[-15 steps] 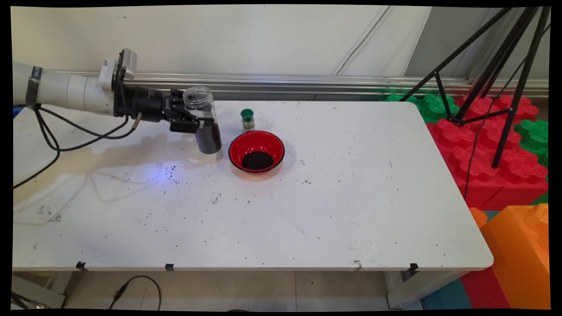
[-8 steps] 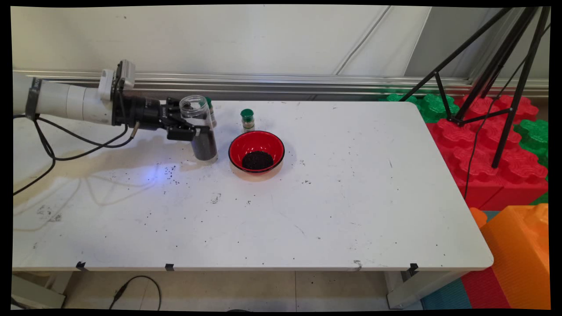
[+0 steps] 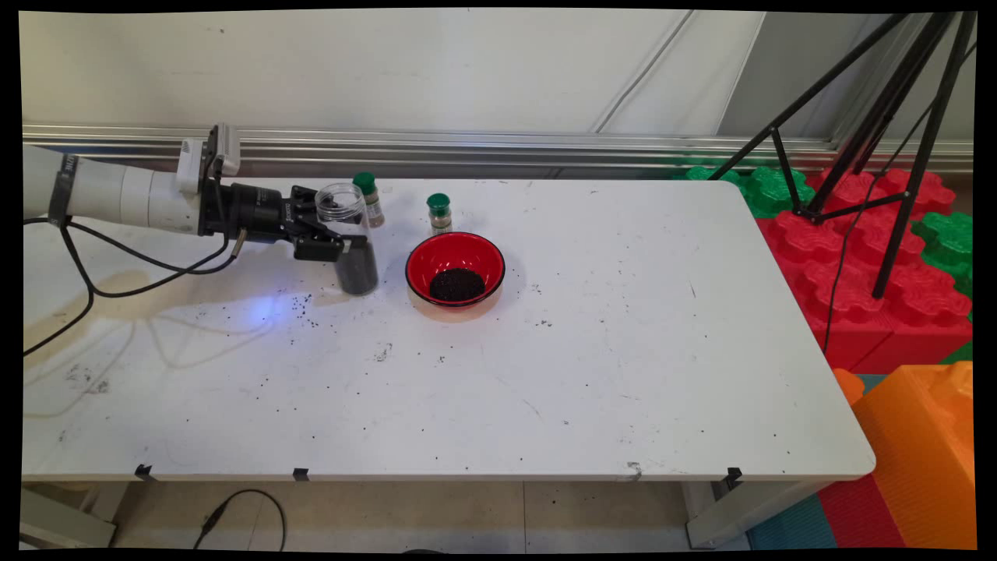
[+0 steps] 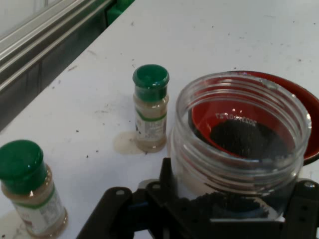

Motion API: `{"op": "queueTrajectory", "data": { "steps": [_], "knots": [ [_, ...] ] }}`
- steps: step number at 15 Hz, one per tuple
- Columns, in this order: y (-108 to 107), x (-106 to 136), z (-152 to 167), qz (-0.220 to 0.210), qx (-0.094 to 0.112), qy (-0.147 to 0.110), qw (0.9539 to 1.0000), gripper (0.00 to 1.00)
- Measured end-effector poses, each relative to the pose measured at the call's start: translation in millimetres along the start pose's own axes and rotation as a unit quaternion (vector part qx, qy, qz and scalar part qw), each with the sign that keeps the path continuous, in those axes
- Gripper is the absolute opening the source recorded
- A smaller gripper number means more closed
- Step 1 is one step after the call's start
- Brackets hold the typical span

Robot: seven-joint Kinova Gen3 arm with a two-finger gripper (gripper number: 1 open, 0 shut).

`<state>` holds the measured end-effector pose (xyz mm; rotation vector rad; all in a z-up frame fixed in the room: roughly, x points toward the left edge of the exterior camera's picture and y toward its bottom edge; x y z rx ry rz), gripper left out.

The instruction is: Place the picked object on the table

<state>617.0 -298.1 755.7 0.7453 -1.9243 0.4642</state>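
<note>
Fingers (image 3: 352, 242) clamp an open jar (image 3: 348, 239) of dark grains near the tabletop's far-left edge; tilting could spill grains beside the red bowl (image 3: 455, 269).

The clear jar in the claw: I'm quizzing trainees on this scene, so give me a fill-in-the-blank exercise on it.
1. The claw is shut on a clear jar that has no ____.
2. The dark granules lie in a ____ bowl.
3. The two small spice bottles have ____ caps.

Missing words: lid; red; green
</note>
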Motion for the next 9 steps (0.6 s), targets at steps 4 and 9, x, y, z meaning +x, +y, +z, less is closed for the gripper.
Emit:
{"op": "queueTrajectory", "data": {
  "steps": [4, 9],
  "knots": [
    [-1, -6, 1, -0.002, 0.003, -0.004, 1.0, 0.0],
    [0, -12, 0, -0.004, 0.004, -0.007, 1.0, 1.0]
  ]
}}
